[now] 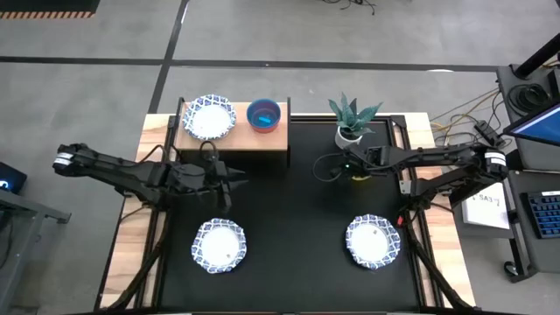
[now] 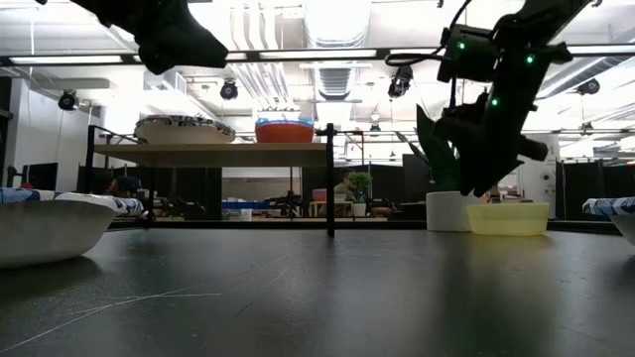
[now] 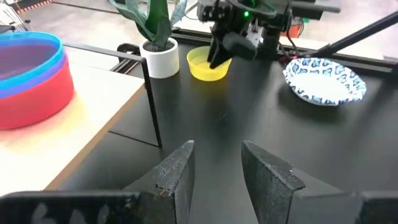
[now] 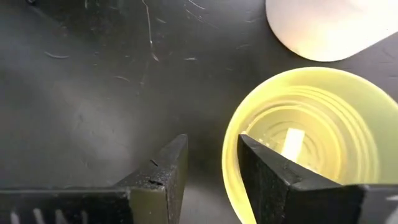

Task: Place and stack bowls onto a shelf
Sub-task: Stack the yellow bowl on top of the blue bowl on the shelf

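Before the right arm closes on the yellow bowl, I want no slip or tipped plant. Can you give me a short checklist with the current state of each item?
1. Right gripper open: ok.
2. Fingers straddle the rim of the yellow bowl, one inside and one outside: ok in the right wrist view.
3. Plant pot apart from the bowl: cannot tell; they stand very close together.
4. Bare room on the shelf for another bowl: no, but it can go in the stack of the purple bowl in the red bowl.
5. Left gripper out of the way: ok, open beside the shelf, far from the yellow bowl.
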### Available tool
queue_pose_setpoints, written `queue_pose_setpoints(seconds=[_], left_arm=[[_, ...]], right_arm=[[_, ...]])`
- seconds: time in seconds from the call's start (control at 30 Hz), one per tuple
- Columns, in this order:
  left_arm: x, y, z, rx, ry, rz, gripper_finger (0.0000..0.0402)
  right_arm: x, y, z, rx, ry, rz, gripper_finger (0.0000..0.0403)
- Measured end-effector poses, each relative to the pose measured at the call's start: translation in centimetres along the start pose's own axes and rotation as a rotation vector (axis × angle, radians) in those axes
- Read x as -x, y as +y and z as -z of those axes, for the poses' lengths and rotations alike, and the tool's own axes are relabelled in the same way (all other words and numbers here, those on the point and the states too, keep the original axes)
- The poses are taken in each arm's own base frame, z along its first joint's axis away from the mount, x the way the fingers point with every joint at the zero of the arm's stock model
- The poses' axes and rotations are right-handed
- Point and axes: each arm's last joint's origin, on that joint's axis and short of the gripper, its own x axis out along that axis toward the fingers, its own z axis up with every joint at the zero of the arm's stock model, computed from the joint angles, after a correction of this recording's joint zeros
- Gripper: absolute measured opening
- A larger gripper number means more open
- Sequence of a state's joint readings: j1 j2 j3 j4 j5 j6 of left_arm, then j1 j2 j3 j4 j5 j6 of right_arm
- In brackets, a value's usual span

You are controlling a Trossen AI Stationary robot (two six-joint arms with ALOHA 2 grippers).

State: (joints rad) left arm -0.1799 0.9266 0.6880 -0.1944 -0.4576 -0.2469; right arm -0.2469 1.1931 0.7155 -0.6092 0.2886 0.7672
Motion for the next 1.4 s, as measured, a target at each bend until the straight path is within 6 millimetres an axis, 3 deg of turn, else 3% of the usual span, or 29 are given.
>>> queue_pose_setpoints(seconds=[0.53,0.83,1.0,1.17,1.4], left_arm=[[0.1,0.0,0.0,0.001,0.002,0.003,0.0114],[0.1,0.0,0.0,0.0,0.004,0.002,0.0114],[1.0,0.5,0.2,0.018,0.008,-0.055,0.0114],[2.3,0.6,-0.1,0.023,-0.04,-0.052,0.0114],[3.6,0.5,-0.4,0.009,-0.08,-0.016,0.0114]], right_arm=[[-2.8,-1.2,2.1,-0.024,-0.04,-0.028,0.0083],[-1.9,-0.3,1.1,0.011,-0.068,-0.07,0.0012],[0.0,2.0,-0.2,0.124,-0.067,-0.226,0.0009],[3.7,5.3,-1.7,0.251,-0.146,-0.391,0.0009],[9.7,9.2,-5.4,0.405,-0.513,-0.531,0.0008]])
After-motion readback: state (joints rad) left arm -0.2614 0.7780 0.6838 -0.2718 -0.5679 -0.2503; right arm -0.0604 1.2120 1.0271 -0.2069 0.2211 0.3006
